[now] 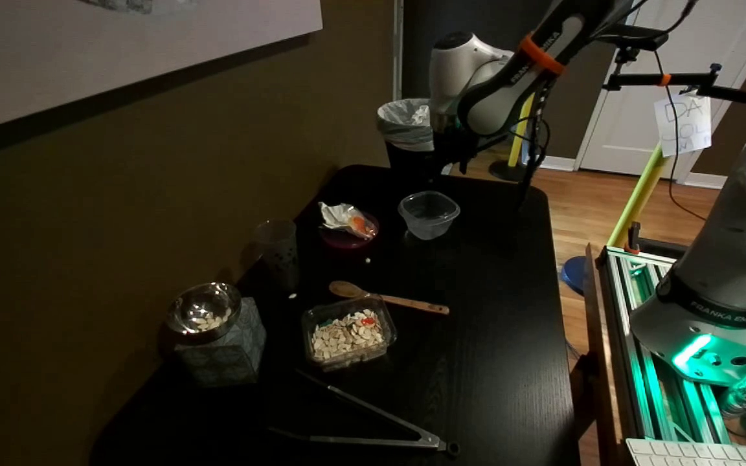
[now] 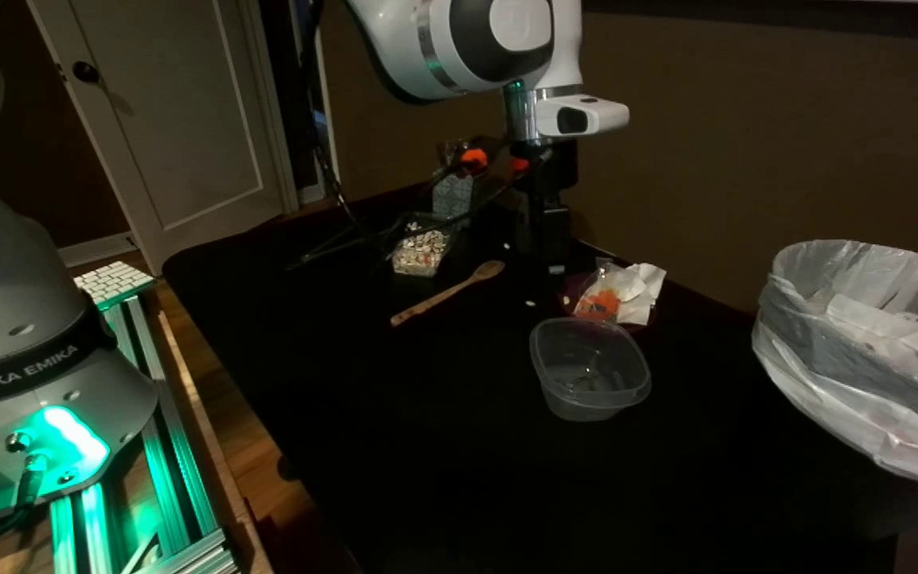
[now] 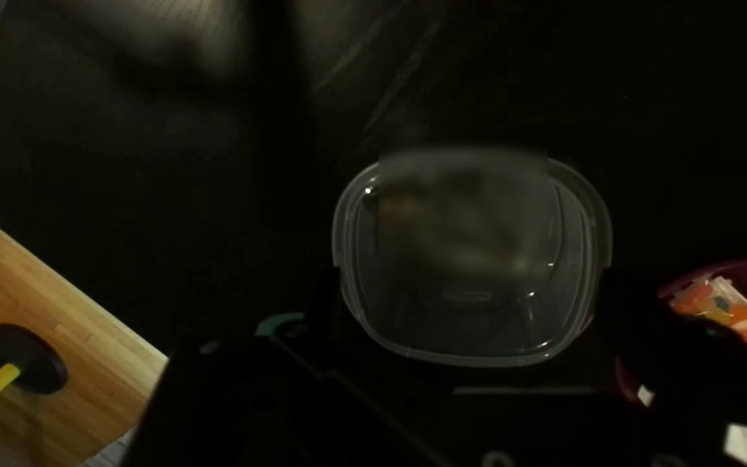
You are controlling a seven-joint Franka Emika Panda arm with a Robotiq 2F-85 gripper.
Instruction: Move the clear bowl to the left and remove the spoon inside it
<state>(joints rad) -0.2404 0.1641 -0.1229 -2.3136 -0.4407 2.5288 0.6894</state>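
Note:
The clear bowl [image 1: 429, 220] is a see-through, rounded-square tub standing upright on the black table, in both exterior views [image 2: 590, 383]. In the wrist view the bowl [image 3: 477, 324] lies below my gripper [image 3: 471, 275], whose dark fingers are wide apart and overlap its left and right rim. My gripper is open and holds nothing; it hangs above the table in both exterior views [image 1: 447, 167] [image 2: 548, 257]. A wooden spoon [image 1: 405, 301] lies on the table outside the bowl, also in an exterior view [image 2: 451, 293]. Part of the bowl's inside is blurred; I cannot tell whether it holds anything.
A purple dish [image 1: 347, 241] with wrappers stands beside the bowl. A clear tray of seeds [image 1: 350, 333], metal tongs [image 1: 373, 440], a cup [image 1: 277, 252] and a steel bowl [image 1: 204, 310] on a patterned box [image 1: 224, 349] are nearby. A lined bin [image 2: 865, 375] stands at the table's end.

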